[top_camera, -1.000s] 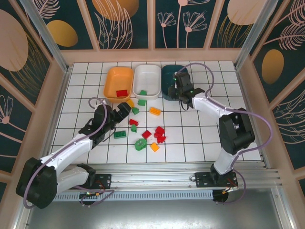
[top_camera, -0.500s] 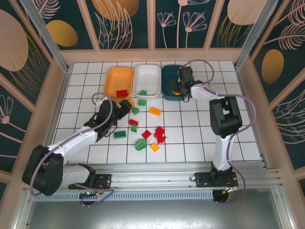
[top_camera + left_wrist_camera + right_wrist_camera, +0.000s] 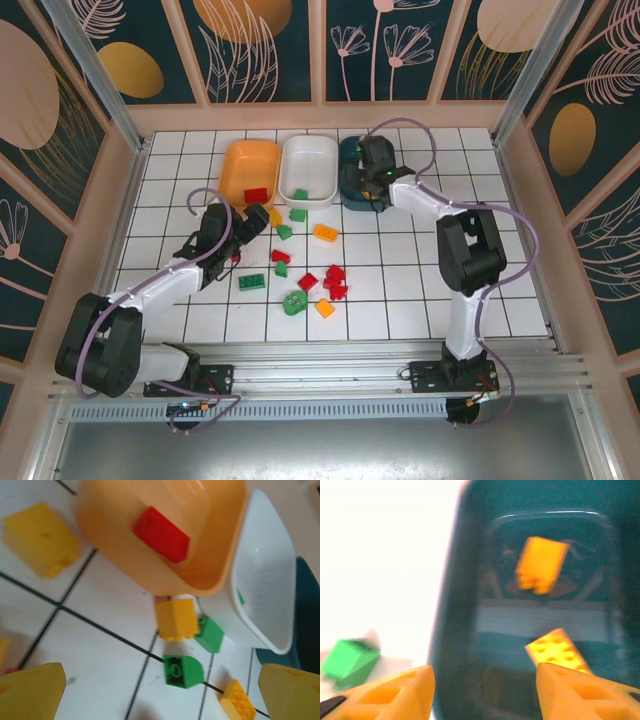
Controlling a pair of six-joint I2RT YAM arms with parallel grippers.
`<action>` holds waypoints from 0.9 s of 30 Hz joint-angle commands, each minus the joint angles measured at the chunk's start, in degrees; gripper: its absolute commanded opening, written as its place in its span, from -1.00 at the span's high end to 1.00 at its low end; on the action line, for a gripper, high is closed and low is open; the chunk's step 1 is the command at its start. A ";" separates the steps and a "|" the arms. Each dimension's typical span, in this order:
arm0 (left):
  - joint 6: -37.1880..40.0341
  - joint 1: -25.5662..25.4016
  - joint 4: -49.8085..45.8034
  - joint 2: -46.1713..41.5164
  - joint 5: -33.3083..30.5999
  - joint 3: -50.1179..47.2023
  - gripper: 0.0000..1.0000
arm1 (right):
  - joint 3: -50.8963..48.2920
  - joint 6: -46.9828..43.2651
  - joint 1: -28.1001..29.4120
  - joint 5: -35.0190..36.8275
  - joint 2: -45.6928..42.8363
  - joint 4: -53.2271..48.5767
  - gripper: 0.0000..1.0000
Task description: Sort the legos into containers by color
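My right gripper (image 3: 367,182) hangs open over the dark teal container (image 3: 346,192). In the right wrist view its jaws (image 3: 482,695) stand apart with nothing between them. Two yellow-orange legos (image 3: 541,564) (image 3: 559,650) lie inside that container (image 3: 455,630), the nearer one beside my right fingertip. My left gripper (image 3: 256,222) is open in front of the orange container (image 3: 232,170), which holds a red lego (image 3: 161,534). Ahead of its jaws (image 3: 160,700) lie a yellow lego (image 3: 175,619) and a green one (image 3: 183,670). The white container (image 3: 310,143) holds a green lego (image 3: 300,194).
Loose legos are scattered mid-table: an orange one (image 3: 325,233), a red cluster (image 3: 335,280), greens (image 3: 251,282) (image 3: 294,302) and another orange (image 3: 324,308). A yellow lego (image 3: 41,539) lies left of the orange container. A green lego (image 3: 350,662) sits outside the teal container.
My right gripper swung further over the teal container and opened, letting a yellow-orange lego drop in. The left gripper crept closer to the orange container.
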 commanded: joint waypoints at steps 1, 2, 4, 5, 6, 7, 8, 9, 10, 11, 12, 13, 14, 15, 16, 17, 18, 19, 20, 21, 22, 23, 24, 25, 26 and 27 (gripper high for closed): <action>-2.32 1.25 0.47 -2.63 -1.17 -2.50 -0.97 | 0.65 -2.67 6.58 -0.16 0.70 -3.41 -0.06; -2.36 1.34 0.06 -3.00 -1.41 -2.80 -0.97 | 1.08 -2.55 7.90 -1.02 1.64 -3.56 -0.06; -2.34 1.44 -0.59 -4.49 -1.62 -3.69 -0.97 | 2.16 -2.48 10.53 -2.68 4.19 -3.60 -0.06; -2.56 1.41 -0.68 -5.30 -1.71 -4.22 -0.97 | 3.00 -2.57 11.48 -3.03 5.38 -3.87 -0.08; -2.88 1.44 -0.68 -6.24 -1.76 -4.97 -0.97 | 3.96 -2.96 12.23 -3.30 6.78 -4.08 -0.11; -3.56 1.40 -0.64 -7.31 -1.53 -5.92 -0.97 | 4.84 -3.11 12.78 -3.50 8.12 -4.09 -0.14; -4.49 1.45 -0.32 -8.26 -0.89 -6.87 -0.97 | 5.43 -3.38 13.00 -3.50 9.27 -3.93 -0.16; -5.85 1.49 0.47 -9.35 0.34 -8.26 -0.97 | 5.72 -3.87 12.96 -6.47 10.36 -3.40 -0.19; -7.58 1.47 1.97 -10.46 2.15 -10.01 -0.97 | 5.52 -4.13 12.97 -7.69 11.10 -2.57 -0.20; -9.10 1.50 3.39 -11.33 3.53 -11.67 -0.97 | 5.51 -4.30 12.97 -8.53 11.68 -2.26 -0.20; -10.40 1.45 4.61 -12.43 4.80 -13.42 -0.97 | 5.63 -4.49 13.15 -9.41 12.11 -2.11 -0.20; -11.09 1.52 5.23 -13.71 5.53 -14.91 -0.97 | 5.57 -4.52 13.40 -9.44 12.40 -1.86 -0.20; -11.46 1.45 5.08 -14.91 5.74 -15.87 -0.97 | 5.48 -4.56 13.58 -9.31 12.57 -1.50 -0.20; -11.62 1.49 4.64 -16.42 5.33 -17.13 -0.97 | 5.54 -4.31 13.62 -9.46 13.02 -1.28 -0.20; -11.70 1.54 4.36 -18.05 4.70 -18.24 -0.97 | 5.98 -4.08 13.79 -9.78 13.60 -1.56 -0.19; -11.74 1.51 3.95 -19.45 4.09 -19.03 -0.97 | 6.40 -4.07 14.09 -9.68 14.21 -1.79 -0.19; -11.74 1.46 3.43 -21.09 3.59 -19.77 -0.97 | 6.80 -4.07 14.37 -9.34 14.86 -1.93 -0.19; -11.67 1.47 3.10 -22.52 3.22 -20.17 -0.97 | 7.26 -4.19 14.68 -8.99 15.51 -1.98 -0.19; -11.51 1.49 2.88 -23.50 3.04 -20.46 -0.97 | 7.62 -4.09 14.77 -8.66 16.11 -1.98 -0.18; -11.37 1.50 2.43 -24.58 2.70 -20.57 -0.97 | 8.52 -4.00 14.86 -8.31 16.86 -2.43 -0.18; -11.16 1.47 1.85 -25.33 2.42 -20.56 -0.97 | 9.22 -3.75 14.94 -7.85 17.54 -2.92 -0.18; -11.03 1.45 1.40 -25.80 2.25 -20.49 -0.97 | 9.57 -3.46 14.95 -7.26 17.73 -3.13 -0.17; -10.82 1.49 1.00 -26.27 2.17 -20.49 -0.97 | 9.58 -3.13 14.95 -7.19 17.74 -2.89 -0.17; -10.71 1.46 0.73 -26.56 2.22 -20.57 -0.97 | 9.64 -2.98 14.99 -7.51 17.56 -2.73 -0.17; -10.69 1.47 0.63 -26.67 2.23 -20.73 -0.97 | 9.90 -2.78 15.03 -7.78 17.60 -2.69 -0.17; -10.68 1.49 0.57 -26.75 2.35 -20.88 -0.97 | 10.30 -2.75 15.07 -7.89 17.86 -2.73 -0.17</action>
